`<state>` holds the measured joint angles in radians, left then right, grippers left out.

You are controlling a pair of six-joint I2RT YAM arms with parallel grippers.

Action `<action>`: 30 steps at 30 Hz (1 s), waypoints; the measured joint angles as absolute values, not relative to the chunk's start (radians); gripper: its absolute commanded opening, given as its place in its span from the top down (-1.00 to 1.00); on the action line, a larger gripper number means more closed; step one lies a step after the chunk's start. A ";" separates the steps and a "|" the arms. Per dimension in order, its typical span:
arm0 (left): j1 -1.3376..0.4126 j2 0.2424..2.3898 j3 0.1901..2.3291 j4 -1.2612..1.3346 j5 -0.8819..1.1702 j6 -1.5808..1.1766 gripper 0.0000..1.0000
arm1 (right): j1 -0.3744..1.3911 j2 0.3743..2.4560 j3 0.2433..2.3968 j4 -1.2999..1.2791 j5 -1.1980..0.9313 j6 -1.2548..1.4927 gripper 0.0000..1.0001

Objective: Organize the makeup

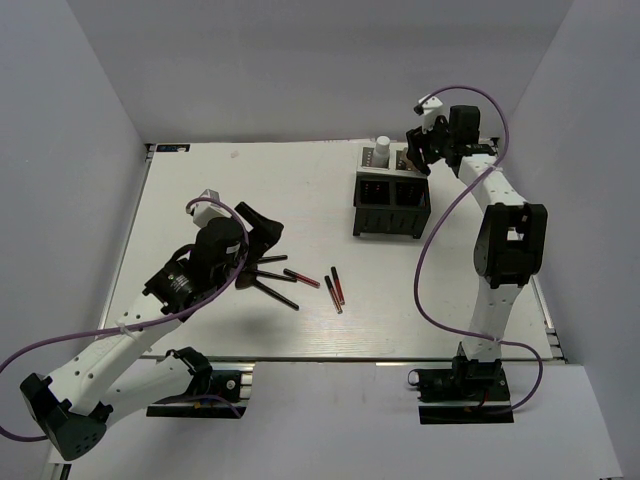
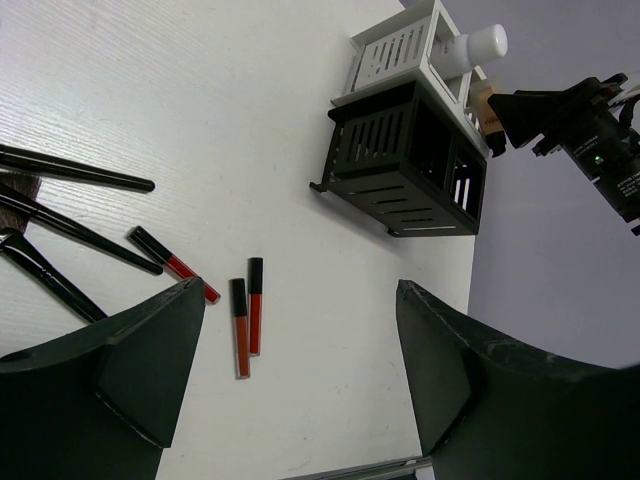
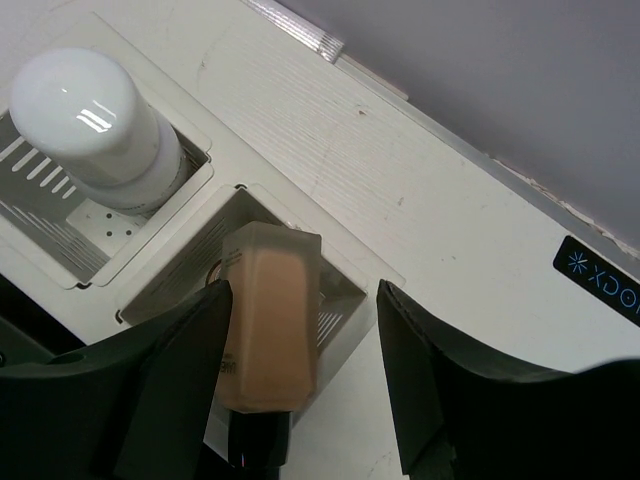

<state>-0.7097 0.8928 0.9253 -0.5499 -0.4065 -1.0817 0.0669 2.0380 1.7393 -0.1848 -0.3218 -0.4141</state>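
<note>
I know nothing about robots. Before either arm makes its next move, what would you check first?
1. Tan bottle in the white compartment: its far end is in, but fully seated cannot tell.
2. Right fingers not squeezing the tan bottle: ok, a gap shows on one side.
3. White bottle upright in the neighbouring compartment: ok.
4. Left fingers open and empty: ok.
5. Makeup brushes and lip gloss tubes lying free on the table: ok.
6. Black box has room for them: cannot tell, its insides are dark.
</note>
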 measured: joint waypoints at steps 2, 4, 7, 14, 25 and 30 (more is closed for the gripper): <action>-0.710 0.893 0.925 -0.550 -0.406 -1.082 -0.74 | 0.070 2.039 1.739 -0.185 -0.312 -0.416 -0.31; -0.710 0.893 0.925 -0.551 -0.406 -1.082 -0.74 | 0.074 2.040 1.739 -0.185 -0.300 -0.419 -0.31; -0.710 0.893 0.925 -0.554 -0.406 -1.083 -0.74 | 0.079 2.040 1.739 -0.185 -0.283 -0.421 -0.29; -0.710 0.892 0.924 -0.562 -0.406 -1.090 -0.73 | 0.086 2.040 1.739 -0.182 -0.237 -0.423 -0.28; -0.710 0.892 0.924 -0.567 -0.408 -1.090 -0.75 | 0.079 2.032 1.725 -0.174 -0.273 -0.411 -0.35; -0.710 0.898 0.924 -0.601 -0.422 -1.090 -0.75 | 0.067 1.974 1.662 -0.170 -0.378 -0.371 -0.36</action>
<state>-0.7097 0.8978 0.9241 -0.6014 -0.4217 -1.0897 0.0669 1.9739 1.6619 -0.1696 -0.3782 -0.3706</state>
